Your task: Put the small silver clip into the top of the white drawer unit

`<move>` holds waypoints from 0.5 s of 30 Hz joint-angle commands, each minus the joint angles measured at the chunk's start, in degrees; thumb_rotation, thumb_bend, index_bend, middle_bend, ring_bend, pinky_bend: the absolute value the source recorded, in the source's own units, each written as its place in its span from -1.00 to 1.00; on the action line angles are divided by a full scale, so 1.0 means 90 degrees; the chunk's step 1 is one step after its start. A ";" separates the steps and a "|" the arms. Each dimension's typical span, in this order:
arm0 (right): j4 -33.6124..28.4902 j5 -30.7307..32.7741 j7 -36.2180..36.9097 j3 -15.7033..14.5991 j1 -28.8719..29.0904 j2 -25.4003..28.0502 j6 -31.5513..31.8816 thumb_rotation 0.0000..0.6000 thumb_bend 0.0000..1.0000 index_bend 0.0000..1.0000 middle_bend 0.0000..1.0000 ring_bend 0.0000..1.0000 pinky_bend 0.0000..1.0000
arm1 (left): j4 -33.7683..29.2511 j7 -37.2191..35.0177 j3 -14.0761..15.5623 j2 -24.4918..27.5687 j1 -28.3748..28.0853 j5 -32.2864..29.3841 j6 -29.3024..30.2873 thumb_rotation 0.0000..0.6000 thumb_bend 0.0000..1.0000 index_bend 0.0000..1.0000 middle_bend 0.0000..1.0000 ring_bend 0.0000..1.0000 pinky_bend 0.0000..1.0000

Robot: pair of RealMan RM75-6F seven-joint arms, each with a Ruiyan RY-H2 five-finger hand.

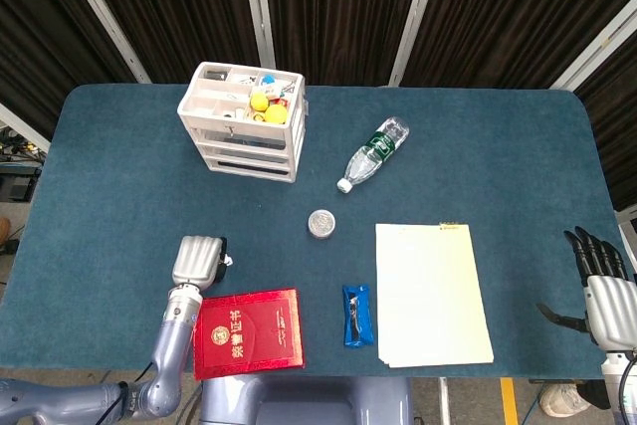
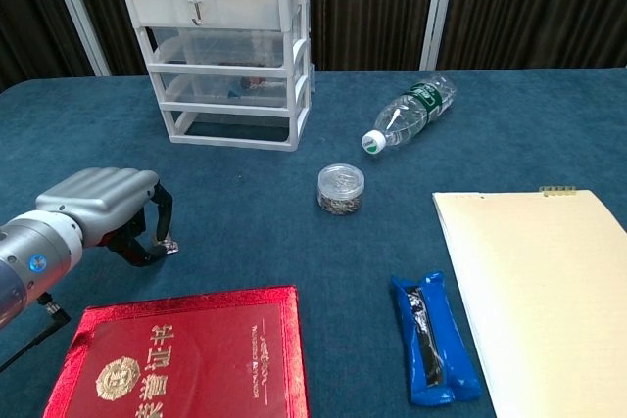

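Note:
The small silver clip (image 2: 169,245) lies on the blue table just above the red booklet, and shows as a glint (image 1: 228,261) in the head view. My left hand (image 2: 103,205) (image 1: 197,261) is curled down over it, with the clip pinched low between the thumb and the fingertips at table level. The white drawer unit (image 1: 244,121) (image 2: 227,56) stands at the far left. Its open top tray holds yellow, blue and red bits. At the table's right edge my right hand (image 1: 600,284) hangs with fingers spread, holding nothing.
A red booklet (image 1: 248,331) lies next to my left hand. A small round clear jar (image 1: 320,223) sits mid-table, a plastic bottle (image 1: 374,152) lies beyond it, and a blue packet (image 1: 356,315) and a yellow notepad (image 1: 430,292) lie to the right.

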 commanded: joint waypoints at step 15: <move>-0.0014 0.0000 0.0017 0.0001 -0.0010 0.0003 0.0016 1.00 -0.94 -0.95 -1.00 -1.00 -1.00 | -0.0043 -0.0147 0.0052 0.0036 -0.0022 0.0134 0.0006 1.00 -0.10 0.13 1.00 0.80 0.56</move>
